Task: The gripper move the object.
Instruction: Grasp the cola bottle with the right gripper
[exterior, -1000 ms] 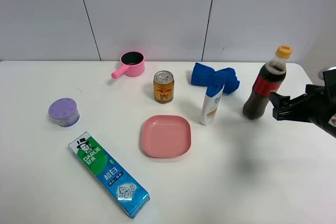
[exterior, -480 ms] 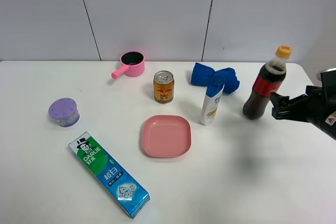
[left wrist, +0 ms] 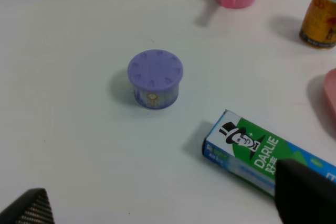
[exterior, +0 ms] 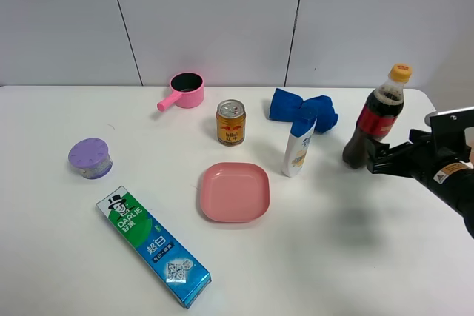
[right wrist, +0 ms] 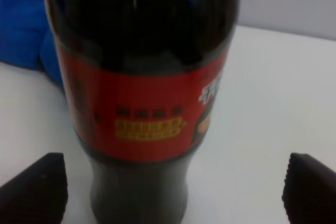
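A white table (exterior: 67, 271) before a pale panelled wall is seen from the high camera. Near its far right corner the cola bottle (exterior: 374, 120) is stood upright, with a blue cloth (exterior: 292, 105) and a white-blue squeeze bottle (exterior: 299, 146) near it on the left. The right pincer (exterior: 376, 160) is held low and roughly level, extended from the right edge, with its tips set beside the lower body of the bottle. Whether contact is made cannot be told from here.

In the left wrist view the left pincer (left wrist: 168, 205) is shown released, its fingers spread wide above the table. A purple container (left wrist: 155, 78) is seen ahead of it.

In the right wrist view the middle is filled by the bottle. The right pincer is seen released, with one dark fingertip (right wrist: 34, 192) on each side of the base, apart from the plastic.

The bottle is judged fairly heavy, being nearly full, and easily tipped, being tall. Its wall is smooth and would probably yield a little under pressure. A hold around the waist, at or just beneath the red label, is judged steadier than one at the very base.
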Tool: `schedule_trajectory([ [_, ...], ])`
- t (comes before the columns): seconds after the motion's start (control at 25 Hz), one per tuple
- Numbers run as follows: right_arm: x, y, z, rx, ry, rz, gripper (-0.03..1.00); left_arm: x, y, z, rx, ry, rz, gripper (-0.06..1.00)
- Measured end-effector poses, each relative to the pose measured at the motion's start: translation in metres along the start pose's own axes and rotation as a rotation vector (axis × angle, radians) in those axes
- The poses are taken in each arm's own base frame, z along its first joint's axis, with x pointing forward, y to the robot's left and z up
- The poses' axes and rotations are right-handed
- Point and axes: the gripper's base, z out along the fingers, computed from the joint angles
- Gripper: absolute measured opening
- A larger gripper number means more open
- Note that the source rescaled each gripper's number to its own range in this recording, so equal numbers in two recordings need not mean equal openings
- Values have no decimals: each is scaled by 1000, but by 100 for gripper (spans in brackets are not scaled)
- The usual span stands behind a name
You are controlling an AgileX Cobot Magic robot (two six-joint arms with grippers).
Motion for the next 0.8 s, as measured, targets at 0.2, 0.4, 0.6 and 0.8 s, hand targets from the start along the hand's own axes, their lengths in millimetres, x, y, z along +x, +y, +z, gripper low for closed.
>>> schedule_trajectory([
  [0.2,4,1,4,-2,-60,1,100,0,0,0,0,0,0,100],
  [0.4,0,-1,10,3,-86,-20,100,0,0,0,0,0,0,100],
  [0.6,-13,-5,23,2,-134,-1,100,0,0,0,0,0,0,100],
  [0.8,-19,-8,32,6,-129,-9,100,0,0,0,0,0,0,100],
])
